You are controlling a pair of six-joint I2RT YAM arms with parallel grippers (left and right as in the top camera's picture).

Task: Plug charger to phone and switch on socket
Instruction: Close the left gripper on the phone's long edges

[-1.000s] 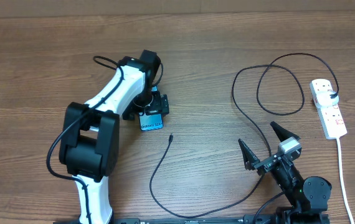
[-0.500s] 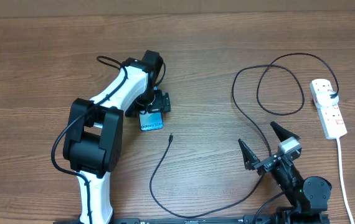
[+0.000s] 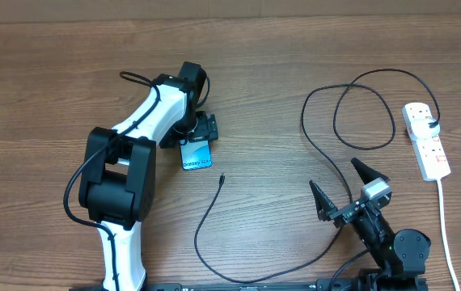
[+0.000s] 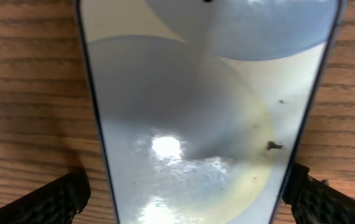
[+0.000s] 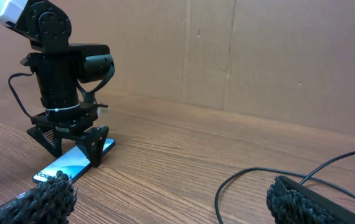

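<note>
**A:** What is the left gripper (image 3: 200, 135) doing?

**B:** Its two fingers (image 4: 53, 200) are spread wide, one on each long side of the phone (image 3: 197, 157). Bare wood shows between one finger and the phone's edge, so it grips nothing. The phone lies flat on the table (image 3: 52, 65), screen up, with its printed end toward the arms' bases.

**A:** And the right gripper (image 3: 345, 187)?

**B:** It is also spread wide and empty. It sits raised near its own base, over a stretch of the charger cable (image 3: 202, 230). The cable's connector tip (image 3: 222, 179) lies loose on the wood near the phone's printed end, not touching it.

**A:** How should this step be done well?

**B:** I judge the step to be taking hold of the phone to steady it. The gripper should come straight down and close evenly on both long edges, so the phone does not twist. The end facing the connector tip should stay uncovered so the plug can get in.

**A:** What can't be made out?

**B:** The gripper hides the phone's far end from above, and the left wrist view cuts off both ends. No view shows the charging port. The socket (image 3: 426, 144) lies at the right edge, well apart from the phone, with its white cord (image 3: 445, 222) trailing toward the bases. Its switches are too small to read as on or off. The cable reaches the socket's far end, but I cannot tell whether it is seated.
</note>
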